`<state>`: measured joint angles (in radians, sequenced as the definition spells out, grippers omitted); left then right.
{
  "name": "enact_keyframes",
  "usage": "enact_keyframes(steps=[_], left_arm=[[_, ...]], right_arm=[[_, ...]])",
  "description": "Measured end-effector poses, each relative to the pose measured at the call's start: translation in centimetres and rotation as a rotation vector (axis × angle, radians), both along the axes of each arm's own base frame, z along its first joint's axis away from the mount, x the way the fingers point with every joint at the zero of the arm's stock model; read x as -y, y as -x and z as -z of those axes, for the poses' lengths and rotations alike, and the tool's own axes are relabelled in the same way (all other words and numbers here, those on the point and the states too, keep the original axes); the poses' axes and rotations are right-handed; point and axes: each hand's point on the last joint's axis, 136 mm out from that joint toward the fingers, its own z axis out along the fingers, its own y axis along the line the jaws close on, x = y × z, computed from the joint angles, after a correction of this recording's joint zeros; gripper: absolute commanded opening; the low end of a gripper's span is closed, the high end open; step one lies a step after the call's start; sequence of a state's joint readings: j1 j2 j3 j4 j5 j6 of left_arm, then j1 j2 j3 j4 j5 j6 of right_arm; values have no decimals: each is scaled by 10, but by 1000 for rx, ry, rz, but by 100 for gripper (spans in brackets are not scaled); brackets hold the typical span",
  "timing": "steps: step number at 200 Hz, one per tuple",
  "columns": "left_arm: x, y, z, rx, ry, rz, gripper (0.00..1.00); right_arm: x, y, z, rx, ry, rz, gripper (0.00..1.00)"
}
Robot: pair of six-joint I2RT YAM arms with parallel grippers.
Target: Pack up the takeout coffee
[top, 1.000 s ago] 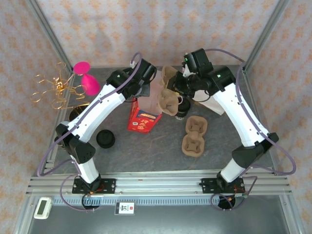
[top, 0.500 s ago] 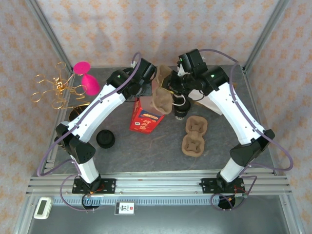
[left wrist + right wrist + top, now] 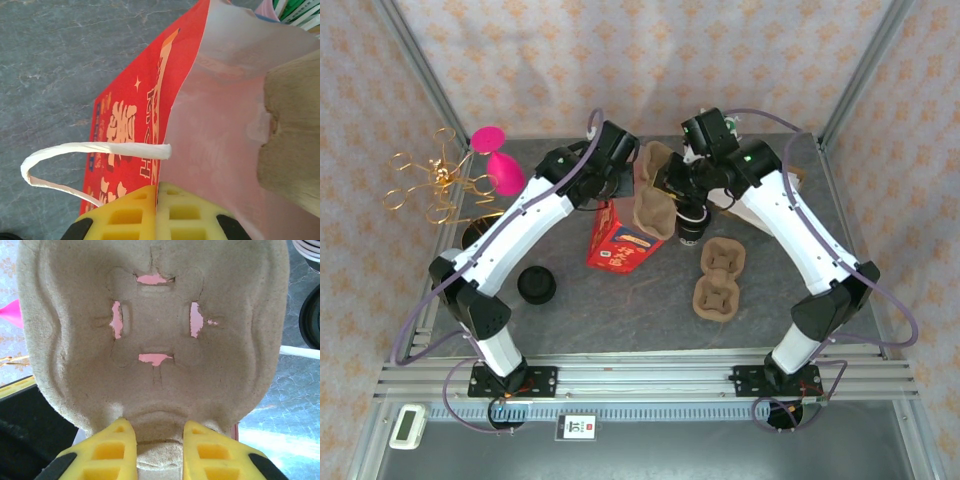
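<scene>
Right claw (image 3: 159, 434) carried cup tray (image 3: 652, 205) leftward, over red bag (image 3: 618, 240)

Red bag (image 3: 125, 130), outer face: large cream-and-orange characters (Chinese script by the look, lying sideways and partly cut off, so not read). They run in a column straight ahead of the left gripper (image 3: 156, 191), just left of the bag edge it pinches. A small star (image 3: 137, 83) is printed beyond them. White label (image 3: 580, 427) on the front rail (image 3: 650, 400), nearer the left arm's base: print too small to read.
</scene>
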<state>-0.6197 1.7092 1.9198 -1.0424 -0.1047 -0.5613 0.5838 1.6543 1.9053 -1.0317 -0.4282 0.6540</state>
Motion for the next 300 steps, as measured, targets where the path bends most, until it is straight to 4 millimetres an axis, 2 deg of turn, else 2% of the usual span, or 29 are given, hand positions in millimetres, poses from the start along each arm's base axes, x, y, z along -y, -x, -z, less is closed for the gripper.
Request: enact_keyframes(steps=[72, 126, 201, 238, 263, 300], left_arm=[[5, 2, -6, 24, 90, -23, 0], [7, 4, -5, 27, 119, -20, 0], [10, 2, -1, 29, 129, -16, 0], [9, 4, 9, 9, 132, -13, 2], [7, 7, 10, 4, 156, -12, 2], [5, 8, 1, 27, 188, -18, 2]], right_arm=[[-5, -7, 17, -31, 47, 7, 19], [-18, -12, 2, -6, 29, -14, 18], [-18, -9, 1, -17, 30, -28, 18], [-17, -8, -5, -5, 33, -33, 18], [-16, -7, 2, -19, 44, -33, 18], [-10, -7, 19, -44, 89, -24, 18]])
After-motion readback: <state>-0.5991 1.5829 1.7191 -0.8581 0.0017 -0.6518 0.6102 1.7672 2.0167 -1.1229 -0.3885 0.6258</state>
